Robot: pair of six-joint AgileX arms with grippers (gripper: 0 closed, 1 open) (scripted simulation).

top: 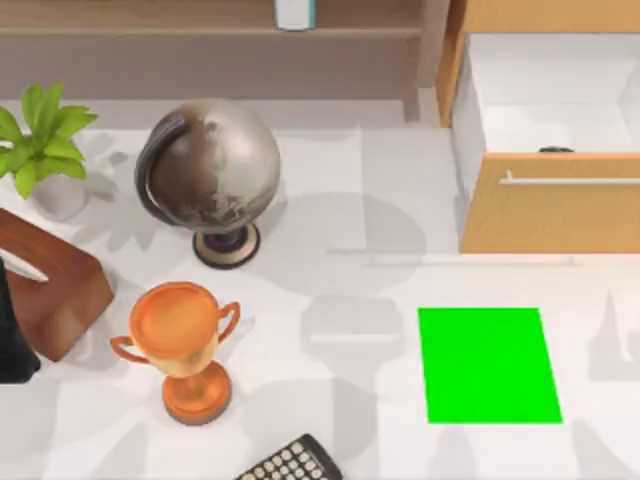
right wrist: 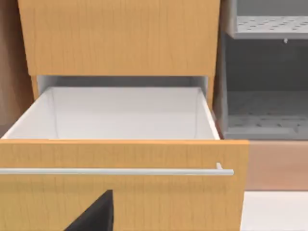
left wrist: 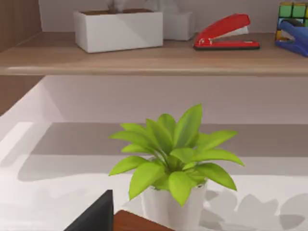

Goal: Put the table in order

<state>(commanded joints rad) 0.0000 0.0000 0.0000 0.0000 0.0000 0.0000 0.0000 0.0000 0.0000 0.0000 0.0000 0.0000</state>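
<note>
While the broad white matte table (top: 330,290) spreads across the top view, I judge the glossy orange trophy cup (top: 185,345) at lower left light, rigid and slippery; I'd grip its stem. Neither gripper's opening can be told.

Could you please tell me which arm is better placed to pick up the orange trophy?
Probably the left: the trophy stands on the left side of the table, near the plant its wrist camera faces; the right faces the drawer.
</note>
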